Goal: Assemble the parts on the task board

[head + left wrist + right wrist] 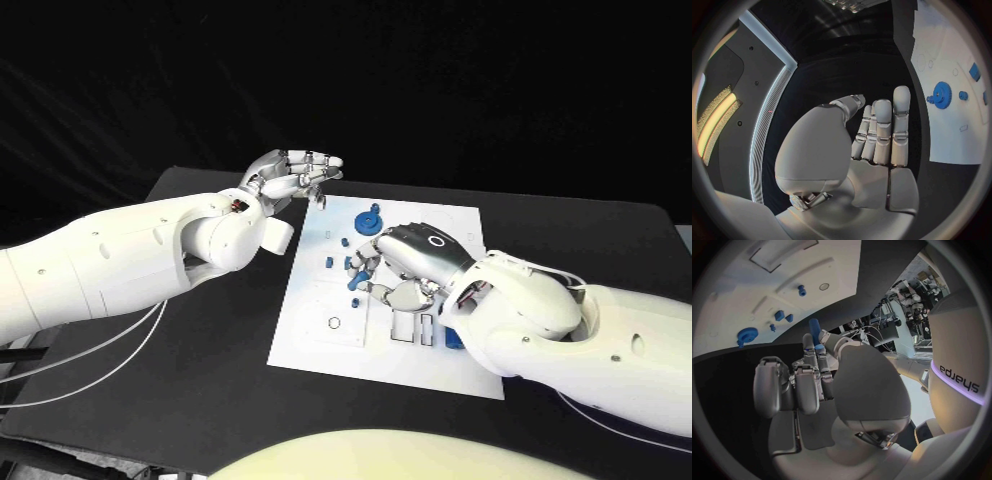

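A robot's right hand point(392, 268) pinches a small blue peg point(815, 326) over the middle of the white task board point(440, 225), carrying it above the table; next it must line the peg up with its hole. The left hand point(293, 175), fingers loosely curled and holding nothing, hovers at the board's 10 o'clock corner. A blue gear point(369, 220) stands at 12 o'clock.

White task board point(325, 300); blue gear point(369, 219), blue parts point(355, 282); black table point(173, 340); silver hands, white arms.
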You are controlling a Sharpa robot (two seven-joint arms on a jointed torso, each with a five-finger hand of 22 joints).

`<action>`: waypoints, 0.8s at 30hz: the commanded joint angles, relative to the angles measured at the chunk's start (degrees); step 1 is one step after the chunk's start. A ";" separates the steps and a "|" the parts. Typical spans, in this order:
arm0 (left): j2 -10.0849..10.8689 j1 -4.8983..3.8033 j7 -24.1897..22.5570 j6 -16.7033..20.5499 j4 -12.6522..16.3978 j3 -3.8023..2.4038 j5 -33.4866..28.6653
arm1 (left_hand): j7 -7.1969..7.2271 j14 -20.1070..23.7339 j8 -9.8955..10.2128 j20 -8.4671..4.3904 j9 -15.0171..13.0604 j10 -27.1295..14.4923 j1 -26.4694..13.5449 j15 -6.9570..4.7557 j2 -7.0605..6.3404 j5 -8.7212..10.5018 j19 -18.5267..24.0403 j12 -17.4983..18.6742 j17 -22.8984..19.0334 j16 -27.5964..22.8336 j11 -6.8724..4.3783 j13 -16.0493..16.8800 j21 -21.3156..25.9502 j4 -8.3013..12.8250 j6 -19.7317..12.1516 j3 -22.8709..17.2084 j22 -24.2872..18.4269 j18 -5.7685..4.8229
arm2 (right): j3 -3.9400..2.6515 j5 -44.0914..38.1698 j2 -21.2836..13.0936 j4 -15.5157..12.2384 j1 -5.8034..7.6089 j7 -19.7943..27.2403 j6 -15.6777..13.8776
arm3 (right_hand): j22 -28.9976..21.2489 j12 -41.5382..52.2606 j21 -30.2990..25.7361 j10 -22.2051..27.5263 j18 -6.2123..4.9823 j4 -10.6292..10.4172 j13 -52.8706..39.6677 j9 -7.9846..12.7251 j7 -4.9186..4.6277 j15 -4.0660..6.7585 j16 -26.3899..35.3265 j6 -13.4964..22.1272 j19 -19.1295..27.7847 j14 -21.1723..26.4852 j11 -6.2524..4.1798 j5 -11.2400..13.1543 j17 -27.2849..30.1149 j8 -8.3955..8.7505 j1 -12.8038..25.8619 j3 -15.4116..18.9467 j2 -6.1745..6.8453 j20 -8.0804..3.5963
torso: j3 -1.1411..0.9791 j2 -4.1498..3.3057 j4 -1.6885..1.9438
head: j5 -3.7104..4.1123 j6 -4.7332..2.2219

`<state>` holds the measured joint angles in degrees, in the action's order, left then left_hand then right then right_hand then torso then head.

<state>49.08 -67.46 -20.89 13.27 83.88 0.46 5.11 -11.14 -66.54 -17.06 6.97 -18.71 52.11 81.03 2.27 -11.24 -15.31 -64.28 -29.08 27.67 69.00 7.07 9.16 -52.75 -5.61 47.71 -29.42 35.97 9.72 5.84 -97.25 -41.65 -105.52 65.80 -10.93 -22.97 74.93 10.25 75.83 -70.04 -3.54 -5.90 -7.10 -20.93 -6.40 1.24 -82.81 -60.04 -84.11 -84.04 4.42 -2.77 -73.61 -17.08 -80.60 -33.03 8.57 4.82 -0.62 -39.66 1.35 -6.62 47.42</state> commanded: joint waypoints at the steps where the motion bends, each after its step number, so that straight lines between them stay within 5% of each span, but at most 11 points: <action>1: -0.31 0.03 -0.24 -0.90 0.03 -0.03 -0.22 | -0.03 0.52 0.06 0.08 -0.01 -0.34 -0.43 0.03 -0.05 -0.29 0.31 -0.35 -0.05 -0.15 0.04 0.08 0.33 -0.06 -0.28 -0.37 -0.05 0.71 | 0.30 -0.45 1.78 1.50 -1.19 1.90 0.10 | 10.07 -0.26 -0.04 -0.98 0.78 0.38 -0.03 -3.15 -0.39 0.11 -0.28 0.02 -1.53 -2.83 -1.39 -0.43 0.05 -0.10 0.60 0.02 -0.16 -0.38 | 0.07 -0.04 0.04 | -0.84 0.28; 9: -0.60 0.02 -0.17 -0.97 0.10 -0.03 -0.22 | -0.03 0.52 0.06 0.08 -0.01 -0.34 -0.43 0.03 -0.05 -0.29 0.31 -0.35 -0.05 -0.15 0.04 0.08 0.33 -0.06 -0.28 -0.37 -0.05 0.71 | 1.05 -0.87 5.83 5.84 -4.04 2.55 1.33 | 10.03 -0.29 -0.18 -0.98 0.76 0.41 -0.03 -3.16 -0.42 0.10 -0.27 0.04 -1.49 -2.82 -1.37 -0.44 0.09 -0.10 0.62 -0.02 -0.17 -0.38 | -0.08 -0.10 -0.16 | -1.75 0.68; 16: -0.64 0.02 -0.10 -1.01 0.06 -0.03 -0.22 | -0.04 0.54 0.03 0.10 -0.03 -0.41 -0.48 0.04 -0.01 -0.29 0.31 -0.41 -0.05 -0.13 0.05 0.10 0.31 -0.05 -0.31 -0.41 -0.01 0.70 | 1.34 -1.46 7.25 7.83 -4.82 2.56 2.29 | 10.00 -0.33 -0.26 -0.97 0.74 0.43 -0.03 -3.17 -0.44 0.09 -0.26 0.08 -1.47 -2.82 -1.36 -0.45 0.10 -0.09 0.65 -0.06 -0.18 -0.37 | -0.09 -0.08 0.05 | -1.88 1.03; 24: -0.65 0.02 -0.06 -1.03 0.06 -0.03 -0.22 | -0.04 0.54 0.03 0.10 -0.03 -0.41 -0.48 0.04 -0.01 -0.29 0.31 -0.41 -0.05 -0.13 0.05 0.10 0.31 -0.05 -0.31 -0.41 -0.01 0.70 | 1.52 -2.07 7.89 8.69 -5.12 2.17 3.70 | 10.00 -0.40 -0.30 -0.95 0.74 0.47 -0.03 -3.19 -0.48 0.06 -0.24 0.15 -1.46 -2.81 -1.32 -0.47 0.16 -0.07 0.74 -0.15 -0.18 -0.36 | -0.14 -0.07 -0.12 | -2.03 1.22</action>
<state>48.56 -67.46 -20.73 13.19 83.83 0.46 5.11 -11.14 -66.54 -17.06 6.97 -18.71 52.12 81.03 2.27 -11.25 -15.30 -64.28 -29.29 27.68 69.00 7.07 9.21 -52.75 -5.61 47.71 -29.42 35.97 9.72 7.34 -98.03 -33.85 -96.94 60.77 -9.02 -21.13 74.91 10.24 75.82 -70.17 -3.53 -5.71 -7.09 -23.04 -6.46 1.24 -82.81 -60.05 -84.11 -84.04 4.11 -3.00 -73.50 -16.88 -79.68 -33.21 8.96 4.83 -0.73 -39.74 1.27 -8.68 48.60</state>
